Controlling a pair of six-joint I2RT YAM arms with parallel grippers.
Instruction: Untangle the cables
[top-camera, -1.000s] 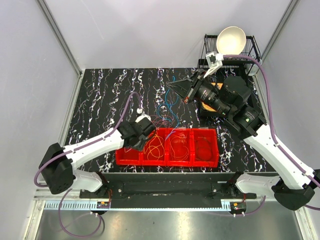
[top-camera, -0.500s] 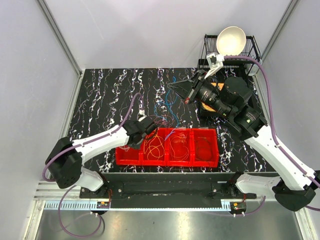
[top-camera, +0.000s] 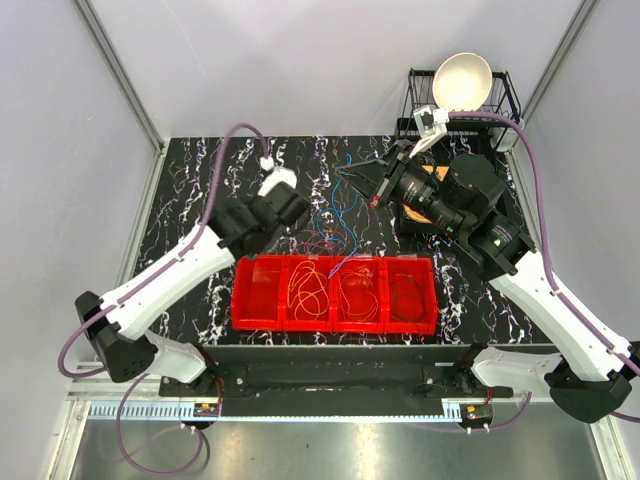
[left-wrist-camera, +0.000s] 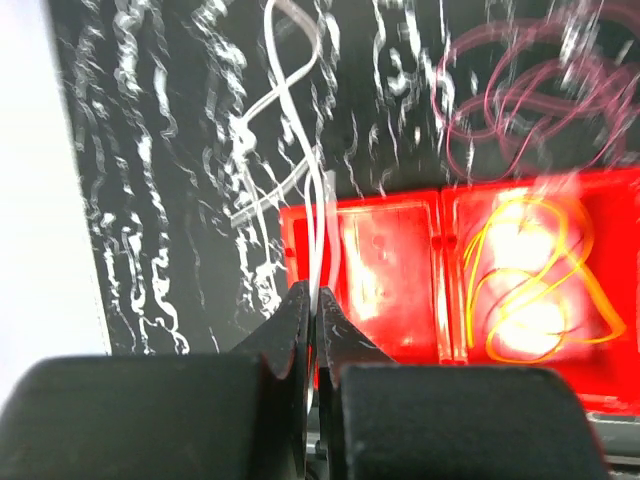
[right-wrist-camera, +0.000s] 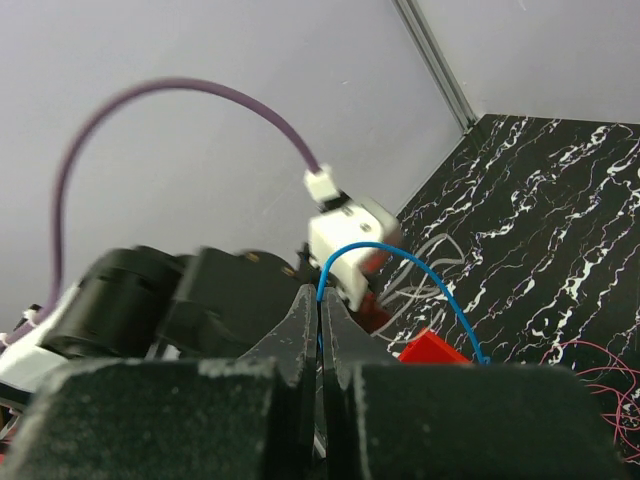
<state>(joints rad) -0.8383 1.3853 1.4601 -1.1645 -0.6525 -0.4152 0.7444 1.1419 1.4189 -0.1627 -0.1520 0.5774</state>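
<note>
My left gripper (left-wrist-camera: 313, 290) is shut on a white cable (left-wrist-camera: 300, 150). That cable hangs from the jaws down to the marbled table, behind the red tray (left-wrist-camera: 400, 250). In the top view the left gripper (top-camera: 292, 222) hovers above the tray's back left corner. My right gripper (right-wrist-camera: 320, 290) is shut on a blue cable (right-wrist-camera: 381, 244) that arcs away to the right. From above, this gripper (top-camera: 345, 172) is raised over the middle of the table. A maroon cable (left-wrist-camera: 530, 110) lies looped on the table. Orange and yellow cables (top-camera: 308, 290) lie in the tray.
The red tray (top-camera: 335, 262) has several compartments in a row near the front edge. Its leftmost compartment (top-camera: 258, 295) holds nothing. A wire rack with a white bowl (top-camera: 462, 80) stands at the back right. Grey walls close in the table on three sides.
The left gripper has shut on the white cable. It then rose and moved back from over the tray toward the table's middle left. The right arm has not moved.
</note>
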